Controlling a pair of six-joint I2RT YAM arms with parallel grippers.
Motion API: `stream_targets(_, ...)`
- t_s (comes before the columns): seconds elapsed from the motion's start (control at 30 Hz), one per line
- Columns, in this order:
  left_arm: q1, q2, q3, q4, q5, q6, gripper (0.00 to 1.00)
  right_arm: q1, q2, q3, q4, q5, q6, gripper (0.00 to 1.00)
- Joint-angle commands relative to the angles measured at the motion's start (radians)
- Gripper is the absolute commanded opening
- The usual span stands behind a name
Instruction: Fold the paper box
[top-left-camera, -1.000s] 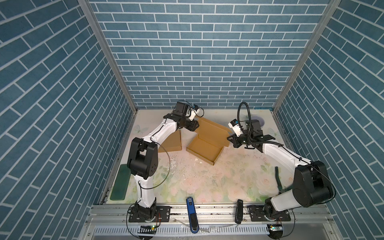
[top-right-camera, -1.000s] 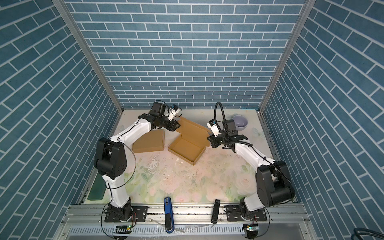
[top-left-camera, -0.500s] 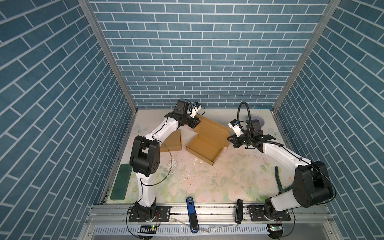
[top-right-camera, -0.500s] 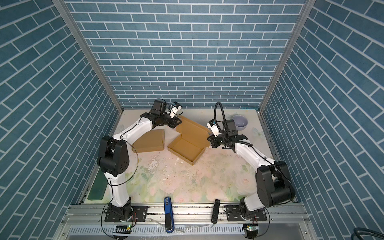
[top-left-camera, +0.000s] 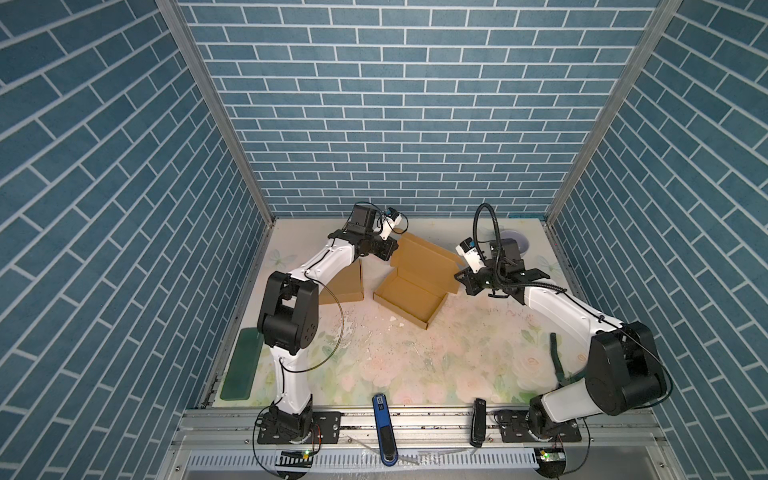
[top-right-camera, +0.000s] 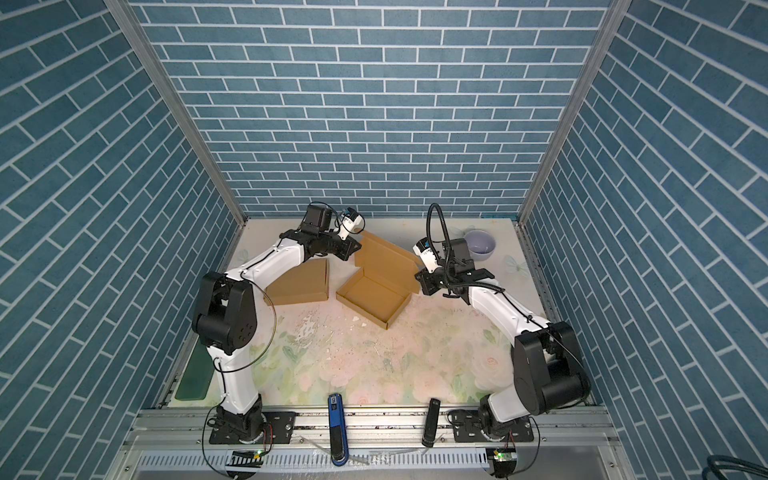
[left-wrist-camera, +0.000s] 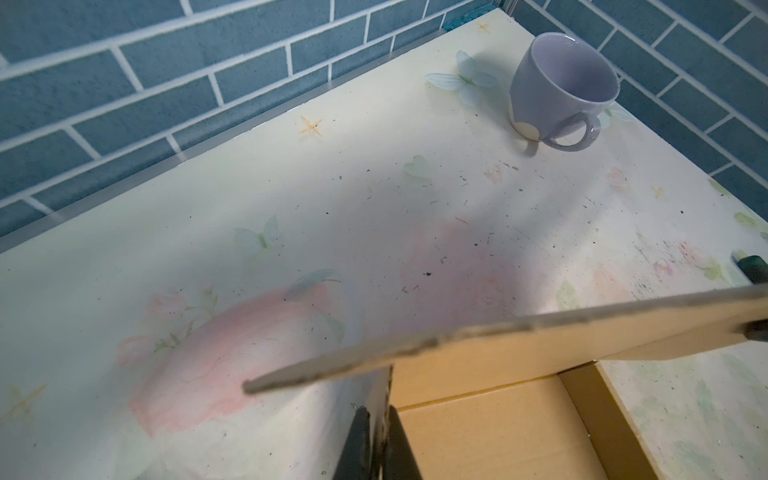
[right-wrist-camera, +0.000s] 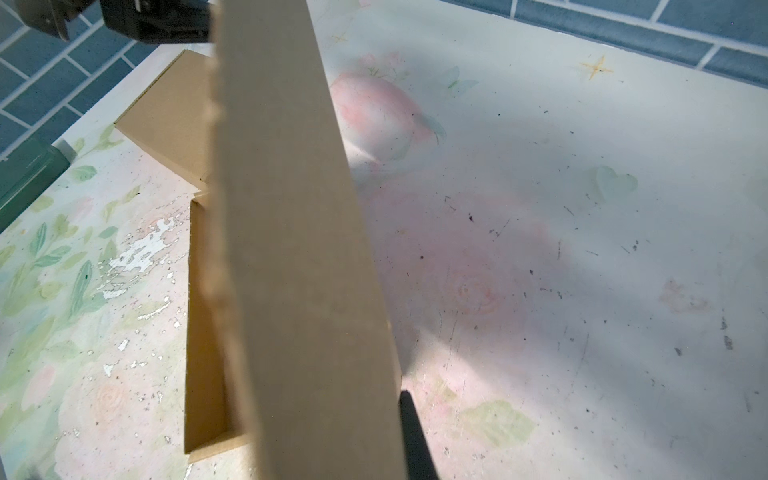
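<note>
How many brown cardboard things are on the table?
2. The box, open with its lid raised, is in the middle. A second cardboard piece is just left of it, partly hidden under the left arm. No others show.

Left wrist view: left gripper (left-wrist-camera: 377, 446) cut by frame edge, only finger ends show, pinching a box (left-wrist-camera: 498, 432) wall; the tray runs out of frame. Lid (left-wrist-camera: 519, 345) rim blurred, too close. Right wrist view: blurred lid fills the middle, hides most of the tray. Right gripper (right-wrist-camera: 400, 409): one finger (right-wrist-camera: 415, 440) shows, cropped, its mate hidden behind lid. Green pad (right-wrist-camera: 25, 178) cropped. In a top view: mug (top-left-camera: 522, 243) half behind right arm (top-left-camera: 557, 305); flat cardboard (top-left-camera: 349, 289) partly under left arm (top-left-camera: 328, 259). Finger contact too small to tell there.
</note>
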Motion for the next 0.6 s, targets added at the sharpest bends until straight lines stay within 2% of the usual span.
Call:
stream_targets(0.0,-0.002,-0.010,-0.028,0.041,0.014,-0.037,0.01,0.020,0.018,0.083,-0.032,0.055,-0.002,0.00)
stream_targets(0.17,-0.005,-0.064,-0.131,0.162,-0.015,-0.115,0.00,0.053,0.060,0.153,-0.074,0.181,0.083,0.00)
stream_targets(0.4,-0.022,-0.195,-0.314,0.343,-0.067,-0.214,0.00,0.131,0.125,0.225,-0.125,0.353,0.118,0.00)
stream_targets(0.57,-0.050,-0.262,-0.407,0.412,-0.110,-0.234,0.00,0.167,0.149,0.254,-0.135,0.408,0.177,0.00)
